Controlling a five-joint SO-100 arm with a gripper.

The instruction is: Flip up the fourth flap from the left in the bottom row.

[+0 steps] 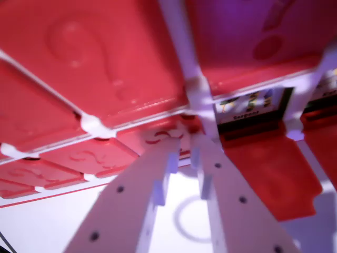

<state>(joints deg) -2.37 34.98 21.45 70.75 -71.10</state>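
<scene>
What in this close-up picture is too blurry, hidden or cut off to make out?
- Card under the raised flap: its picture is blurred, and the white frame bar covers its left edge.
- Board rows: cut off by the top and side edges, so flaps can't be counted.
- Gripper: only its fingers show; their tips blur against the red flaps.

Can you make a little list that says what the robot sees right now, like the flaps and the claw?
board: red game board with white dividers
flaps: red, marked with question marks; most are down
raised flap: one flap on the wrist view's right is up, showing a picture card
card label: reads "Serpent"
gripper: white gripper, jaws slightly apart, holding nothing
gripper position: tips near the board's lower edge, beside the raised flap
picture: blurry
</scene>
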